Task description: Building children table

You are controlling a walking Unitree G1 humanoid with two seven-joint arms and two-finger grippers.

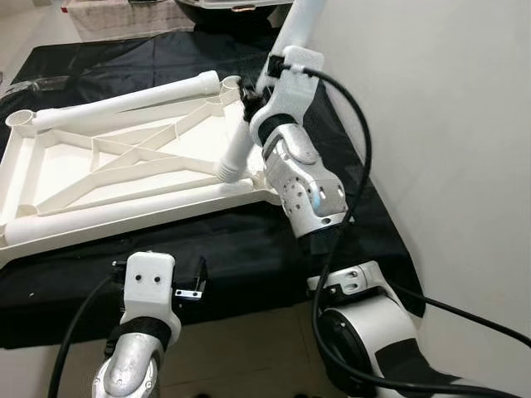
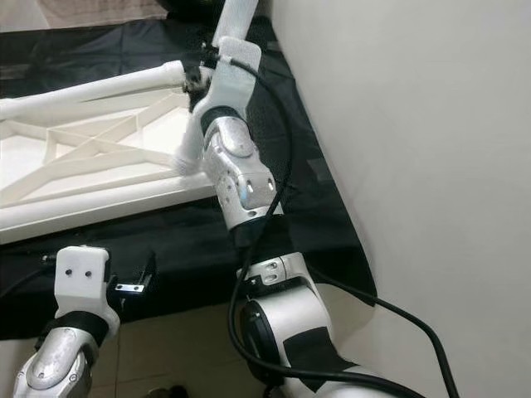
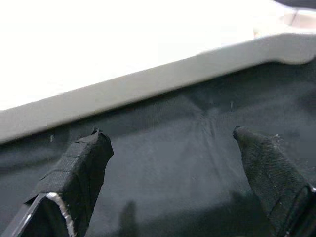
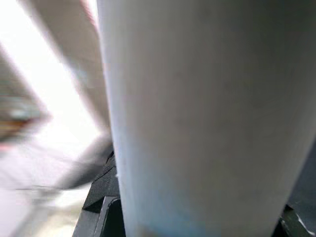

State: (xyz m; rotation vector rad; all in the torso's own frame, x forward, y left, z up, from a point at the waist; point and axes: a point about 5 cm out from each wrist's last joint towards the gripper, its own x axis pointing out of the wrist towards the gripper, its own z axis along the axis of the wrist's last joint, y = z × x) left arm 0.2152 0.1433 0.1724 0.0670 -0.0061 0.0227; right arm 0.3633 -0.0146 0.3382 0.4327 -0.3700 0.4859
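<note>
**On the black cloth: table leg gripped**

Upside down on the black cloth [image 1: 249,249] lies the white tabletop [image 1: 58,166]. The right gripper [image 1: 246,99] clamps a white leg [image 1: 236,149] at its near right corner. The left gripper [image 3: 168,143] hangs spread, holding nothing, near the tabletop's closest edge.

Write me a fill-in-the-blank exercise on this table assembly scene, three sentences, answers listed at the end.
1. The white tabletop lies upside down on a ____ cloth.
2. The right tool is closed around a white table ____ that stands tilted at the tabletop's near right corner.
3. The left tool hangs over the cloth with its fingers ____ and nothing between them.

Missing words: black; leg; open
</note>
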